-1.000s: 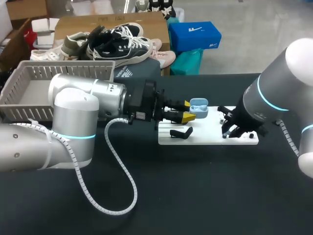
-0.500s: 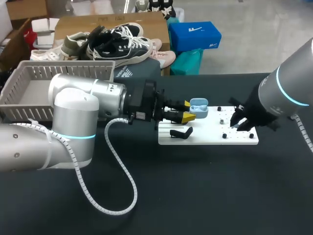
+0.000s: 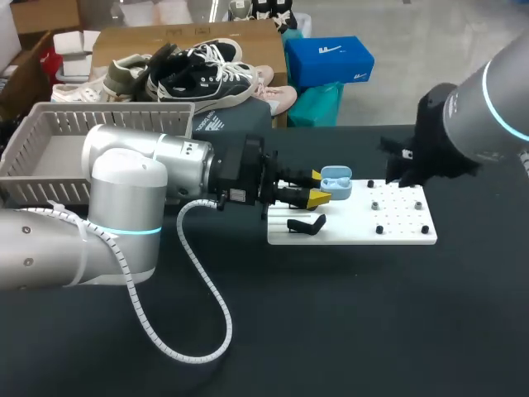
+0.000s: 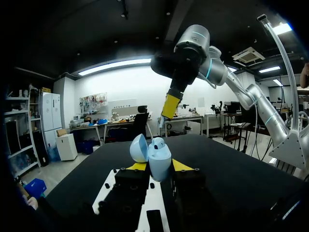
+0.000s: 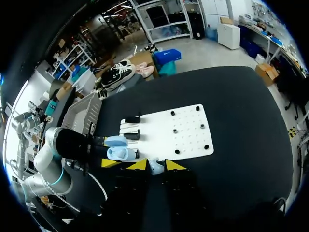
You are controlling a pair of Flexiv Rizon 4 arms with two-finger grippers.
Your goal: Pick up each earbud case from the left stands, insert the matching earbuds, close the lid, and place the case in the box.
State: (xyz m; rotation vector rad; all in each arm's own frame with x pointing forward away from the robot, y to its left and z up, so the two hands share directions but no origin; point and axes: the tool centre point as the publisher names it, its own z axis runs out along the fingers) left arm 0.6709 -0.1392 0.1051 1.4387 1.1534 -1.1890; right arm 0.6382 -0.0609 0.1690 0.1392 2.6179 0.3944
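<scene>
My left gripper (image 3: 316, 187) is shut on the open light-blue earbud case (image 3: 335, 184), held over the left end of the white board (image 3: 355, 234). In the left wrist view the case (image 4: 159, 163) stands upright between the yellow tips, lid (image 4: 138, 148) tipped back, with one earbud (image 4: 158, 142) seated in it. My right gripper (image 3: 404, 172) hangs above the board's far right side. In the right wrist view that gripper (image 5: 155, 165) is shut on a small pale earbud (image 5: 154, 167), and the case (image 5: 119, 147) lies ahead of it, to its left.
A grey basket (image 3: 50, 136) stands at the back left. A black stand (image 3: 304, 224) sits on the board's left end, below the case. Several small black pegs (image 3: 379, 229) dot the board's right half. My left arm's white cable (image 3: 202, 285) loops over the table.
My right arm has risen off the board's right half and drawn back toward the far side, taking the earbud with it. The left arm and the case have stayed still.
</scene>
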